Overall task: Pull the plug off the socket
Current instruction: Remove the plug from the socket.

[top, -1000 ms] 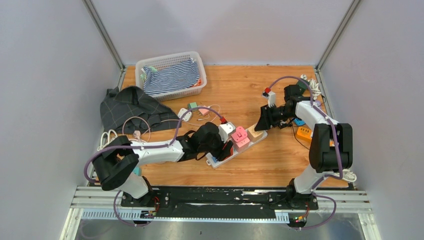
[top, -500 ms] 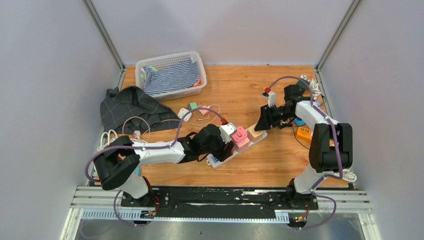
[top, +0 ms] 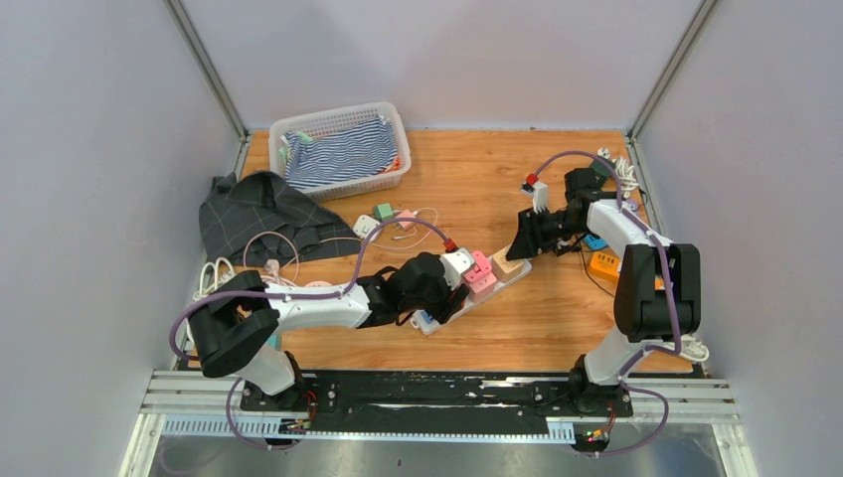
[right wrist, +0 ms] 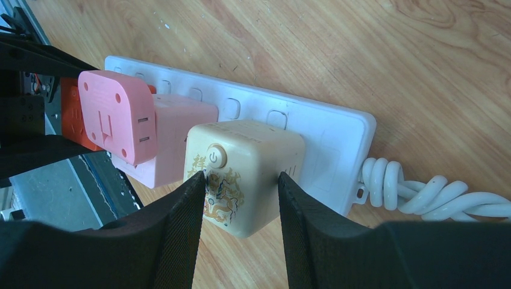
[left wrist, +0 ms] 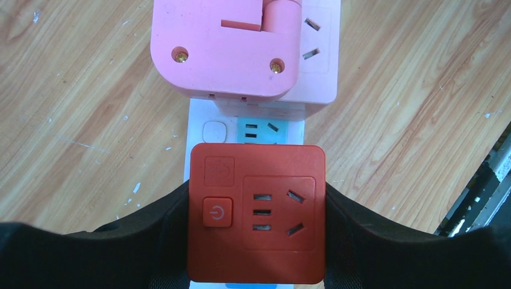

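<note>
**Power strip** (right wrist: 325, 129): lay mid-surface (top: 477, 179), running 8 to 2 o'clock in the top view.

**Progress:** nothing was off yet. The red adapter cube (left wrist: 241, 174), pink adapters (right wrist: 114, 114) and cream adapter cube (right wrist: 247, 150) all appeared seated.

**Left gripper** (left wrist: 256, 198): jaws were clamped on the red adapter cube at the 8 o'clock end.

**Right gripper** (right wrist: 240, 180): jaws were clamped on the cream adapter cube at the 2 o'clock end.

**Hidden:** every plug's pins. The red adapter cube's lower edge was in view.

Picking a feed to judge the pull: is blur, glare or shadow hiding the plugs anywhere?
Left wrist: red square plug sharp and evenly lit, the black jaws beside it dark and featureless. Right wrist: cream cube plug crisp, no glare, jaws again just dark shapes. Top external: even light, plugs too small for detail.
</note>
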Robot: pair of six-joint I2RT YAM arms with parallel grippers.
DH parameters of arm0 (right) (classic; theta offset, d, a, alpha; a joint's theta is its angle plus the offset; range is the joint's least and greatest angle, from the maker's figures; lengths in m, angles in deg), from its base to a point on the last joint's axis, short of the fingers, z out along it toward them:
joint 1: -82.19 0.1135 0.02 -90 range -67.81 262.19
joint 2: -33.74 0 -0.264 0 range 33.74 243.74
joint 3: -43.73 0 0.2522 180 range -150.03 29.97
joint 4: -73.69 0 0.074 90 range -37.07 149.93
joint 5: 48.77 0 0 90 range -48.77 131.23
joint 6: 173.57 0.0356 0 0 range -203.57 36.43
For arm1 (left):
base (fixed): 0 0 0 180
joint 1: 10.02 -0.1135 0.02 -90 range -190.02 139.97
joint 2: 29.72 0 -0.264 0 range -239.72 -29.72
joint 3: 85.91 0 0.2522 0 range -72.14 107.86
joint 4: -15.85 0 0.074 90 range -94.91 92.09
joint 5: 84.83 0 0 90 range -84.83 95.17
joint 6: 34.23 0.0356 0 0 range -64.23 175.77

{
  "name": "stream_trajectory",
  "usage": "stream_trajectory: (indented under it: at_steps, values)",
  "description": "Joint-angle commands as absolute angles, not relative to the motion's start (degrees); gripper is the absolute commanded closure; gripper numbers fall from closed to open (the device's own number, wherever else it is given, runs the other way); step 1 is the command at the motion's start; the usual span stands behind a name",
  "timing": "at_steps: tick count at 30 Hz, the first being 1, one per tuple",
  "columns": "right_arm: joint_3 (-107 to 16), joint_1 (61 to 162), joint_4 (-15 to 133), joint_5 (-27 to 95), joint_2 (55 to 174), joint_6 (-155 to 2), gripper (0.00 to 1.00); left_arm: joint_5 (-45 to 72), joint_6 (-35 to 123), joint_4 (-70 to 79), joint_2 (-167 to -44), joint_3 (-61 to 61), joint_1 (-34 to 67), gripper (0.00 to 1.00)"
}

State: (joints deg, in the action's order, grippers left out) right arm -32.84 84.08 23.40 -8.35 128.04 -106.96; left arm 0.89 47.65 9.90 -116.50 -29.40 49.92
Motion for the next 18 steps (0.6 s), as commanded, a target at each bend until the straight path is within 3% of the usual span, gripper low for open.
stream_trajectory:
  at_steps: [1, 9, 14, 18]
  values:
    - [-30.9, 84.6, 20.9, 1.4, 131.5, -110.1, 0.52, -3.5, 47.9, 6.2, -119.1, -29.3, 49.0, 1.00]
    - [-30.9, 84.7, 20.8, 1.3, 131.5, -110.2, 0.52, 7.3, 43.0, 6.4, -116.9, -29.5, 44.4, 1.00]
    - [-31.0, 84.7, 20.7, 1.2, 131.5, -110.2, 0.52, 5.6, 46.6, 6.1, -116.7, -29.0, 45.2, 1.00]
    - [-31.0, 84.6, 20.8, 1.3, 131.6, -110.2, 0.52, -2.4, 51.1, 5.2, -118.7, -27.9, 50.0, 1.00]
